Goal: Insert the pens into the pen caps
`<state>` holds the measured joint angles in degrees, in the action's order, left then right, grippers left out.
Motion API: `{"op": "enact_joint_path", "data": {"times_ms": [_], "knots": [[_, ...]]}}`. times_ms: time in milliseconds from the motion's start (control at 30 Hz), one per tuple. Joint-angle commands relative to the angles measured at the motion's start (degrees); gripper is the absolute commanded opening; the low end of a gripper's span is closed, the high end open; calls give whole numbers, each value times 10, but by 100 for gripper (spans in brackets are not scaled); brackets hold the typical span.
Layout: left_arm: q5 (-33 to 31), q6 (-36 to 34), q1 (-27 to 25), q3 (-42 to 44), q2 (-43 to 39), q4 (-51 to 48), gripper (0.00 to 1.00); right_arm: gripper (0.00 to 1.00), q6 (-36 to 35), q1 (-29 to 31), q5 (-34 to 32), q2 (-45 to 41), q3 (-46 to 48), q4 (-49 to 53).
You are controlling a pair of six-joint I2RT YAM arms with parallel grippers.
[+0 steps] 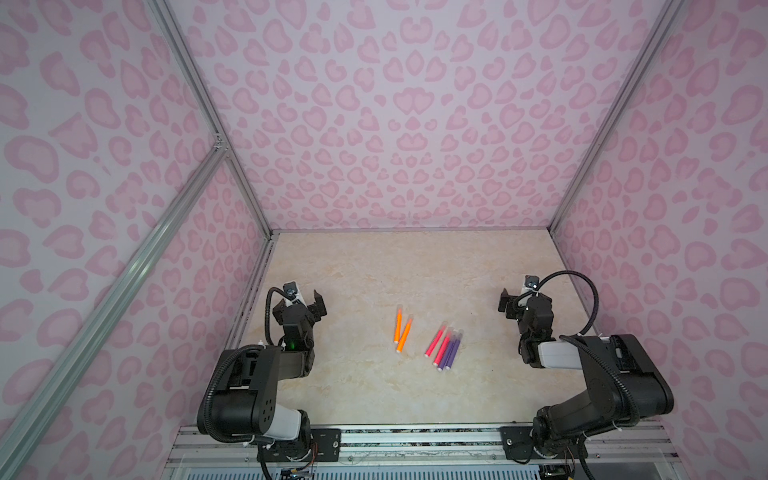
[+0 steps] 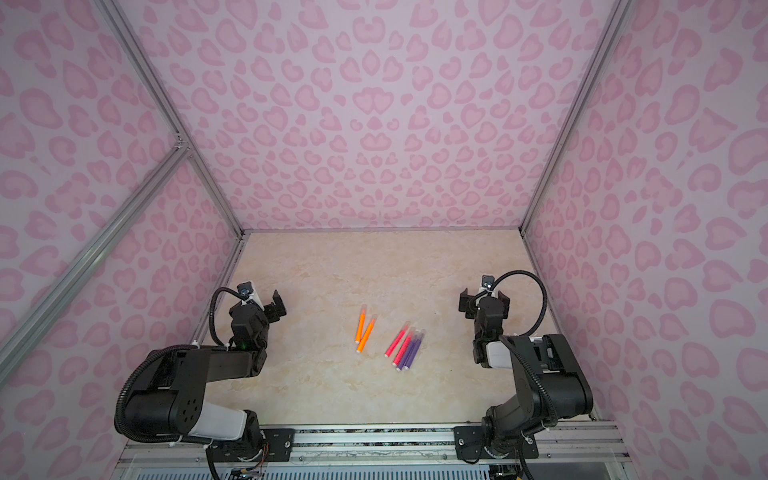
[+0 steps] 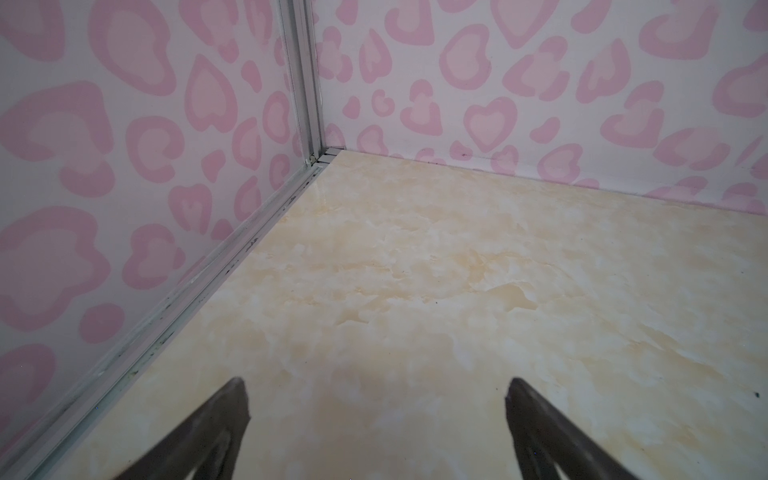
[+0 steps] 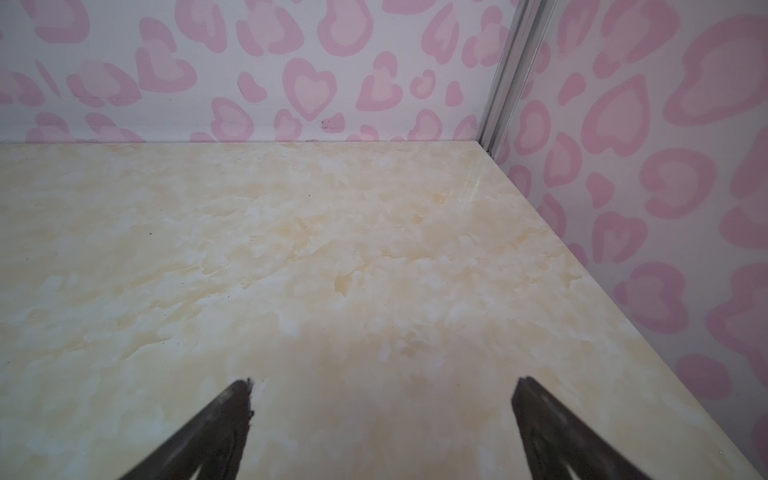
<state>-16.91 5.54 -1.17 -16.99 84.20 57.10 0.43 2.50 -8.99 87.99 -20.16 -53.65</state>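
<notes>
Left tool [image 3: 376, 386]: jaws fully spread and empty, low over the counter [image 3: 415, 270], facing its far left corner. Right tool [image 4: 384, 386]: same state, facing the far right corner. Both arms are folded at the elbow.

The pens [image 1: 435, 343] lie mid-counter between the tools, well apart from both. The orange pair [image 1: 405, 336] is on the left. The pink-red and purple pens [image 1: 453, 351] are bunched on the right. Pale pen caps [image 1: 458, 333] show at the far ends; seating cannot be told.

orange pens [image 1: 397, 327]: 2 | pink-red pens [image 1: 435, 343]: 2 | purple pens [image 1: 454, 351]: 2 | robot arms [image 1: 245, 395]: 2
</notes>
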Motion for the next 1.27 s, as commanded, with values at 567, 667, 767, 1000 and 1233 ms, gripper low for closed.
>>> {"op": "enact_joint_path", "data": {"times_ms": [567,667,767,1000,1233], "knots": [[2,-3,0,-7,2,15,98,99,34,8,-110,15,47,-118],[2,-3,1,-7,2,15,98,100,19,10,-94,21,37,-112],[2,-3,0,-6,2,14,98,99,35,11,-105,-7,6,-1],[2,-3,0,-7,2,15,98,100,25,14,-104,14,18,-64],[4,-3,2,-10,4,10,98,99,25,14,-104,4,12,-33]]}}
